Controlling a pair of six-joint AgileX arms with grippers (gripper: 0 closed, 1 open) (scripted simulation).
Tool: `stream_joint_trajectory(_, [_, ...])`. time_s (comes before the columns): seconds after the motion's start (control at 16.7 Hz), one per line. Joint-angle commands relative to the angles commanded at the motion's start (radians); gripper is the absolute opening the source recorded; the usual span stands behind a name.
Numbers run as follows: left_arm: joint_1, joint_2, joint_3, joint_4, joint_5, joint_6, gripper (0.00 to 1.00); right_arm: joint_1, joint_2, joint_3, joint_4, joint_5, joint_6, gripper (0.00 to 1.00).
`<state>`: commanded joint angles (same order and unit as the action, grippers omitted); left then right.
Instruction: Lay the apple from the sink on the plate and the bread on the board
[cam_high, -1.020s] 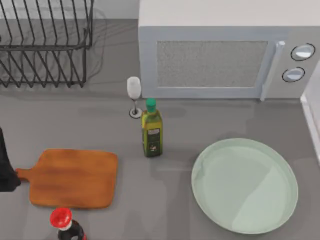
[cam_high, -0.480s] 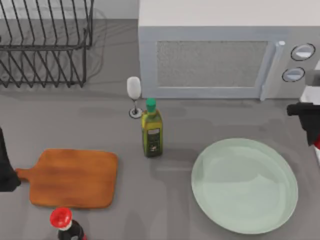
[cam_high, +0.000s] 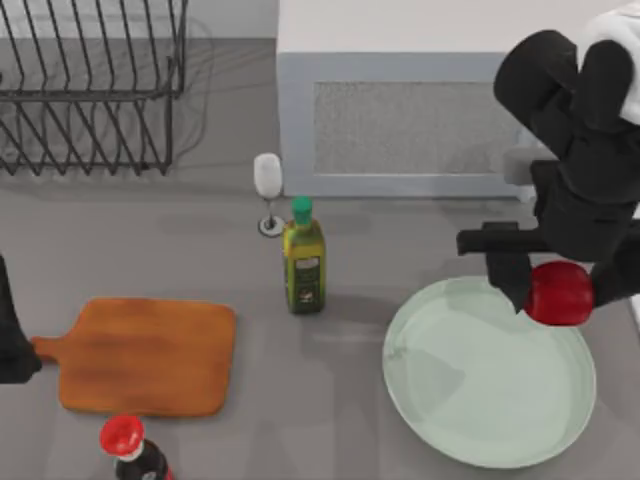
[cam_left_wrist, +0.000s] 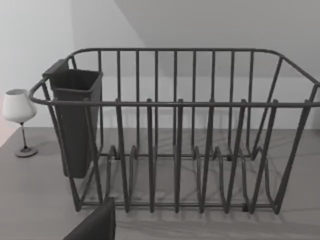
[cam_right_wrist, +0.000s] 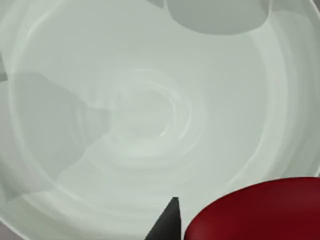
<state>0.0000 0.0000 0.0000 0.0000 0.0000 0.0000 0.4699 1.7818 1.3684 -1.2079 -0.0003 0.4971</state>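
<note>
- Right claw (cam_high: 555, 285) at right of the top frame, clenched on the apple (cam_high: 557, 293); dark fingers either side of the red fruit, hanging over the upper right rim of the plate (cam_high: 440, 400).
- From the right wrist: apple (cam_right_wrist: 255, 210) at the lower right of the frame, one dark fingertip (cam_right_wrist: 167, 220) beside it, pale plate (cam_right_wrist: 125, 125) spread underneath. Fruit looks clear of the dish, not resting on it; gap cannot be judged.
- Apple half of the job: lifted and brought over the plate, not yet laid down. Probably left: shift toward the plate's middle, lower, let go.
- Board (cam_high: 145, 355) at lower left of the top frame, bare on top. Bread half judged not started; loaf's whereabouts cannot be told.
- Left arm parked at the far left edge of the top frame, just beside the board's handle. Whether its claw is released or clenched cannot be told.
- Left wrist faces the wire rack (cam_left_wrist: 175, 130) with a dark cup holder on one end and a wine glass (cam_left_wrist: 19, 117) off to the side.
- Green oil bottle (cam_high: 303, 258) upright between board and plate, wine glass (cam_high: 268, 190) just behind it, red-capped dark bottle (cam_high: 128, 445) near the board's lower edge. All well apart from the plate; none near the put-down spot.
</note>
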Motion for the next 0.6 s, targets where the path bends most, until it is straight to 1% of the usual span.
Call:
stream_joint_trajectory(0.24, [0.0,0.0,0.0,0.0,0.0,0.0,1.0,0.104,-0.019,0.027,-0.003,0.0,0.092,0.0])
stream_joint_trajectory(0.6, [0.0,0.0,0.0,0.0,0.0,0.0,1.0,0.12,-0.021,0.032,-0.003,0.001,0.105,0.0])
